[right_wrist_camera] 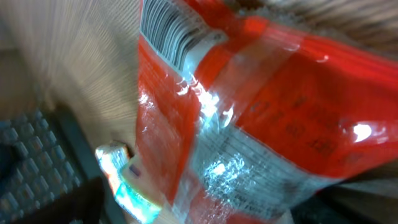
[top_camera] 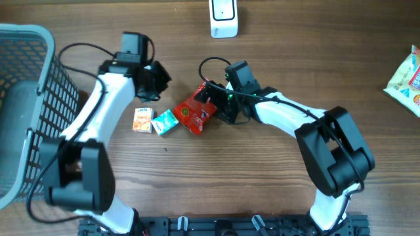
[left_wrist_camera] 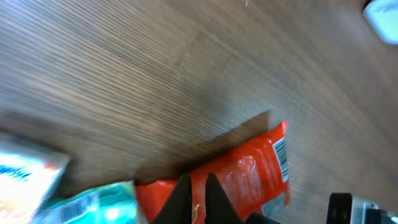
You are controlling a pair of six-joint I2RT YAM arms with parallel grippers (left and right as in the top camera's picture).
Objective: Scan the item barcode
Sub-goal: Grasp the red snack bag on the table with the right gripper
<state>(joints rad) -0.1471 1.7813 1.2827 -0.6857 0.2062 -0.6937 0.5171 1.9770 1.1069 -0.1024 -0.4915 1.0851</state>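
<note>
I see the red packet (top_camera: 194, 114) mid-table (top_camera: 275, 190), touching the teal packet (top_camera: 164, 122), with its barcode (right_wrist_camera: 166, 28) at the top of my right wrist view. My right gripper (top_camera: 211, 99) sits at the packet's upper-right edge, its jaws standing wide open, but I cannot tell whether they grip. My left gripper (left_wrist_camera: 196, 182) hangs near the packet, its 2 fingers closed on nothing.

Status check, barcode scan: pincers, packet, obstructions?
Left pincer shut, off the red packet. Right pincer at packet's top edge, open, grip unclear. Barcode visible to right wrist. Teal packet beside it.
</note>
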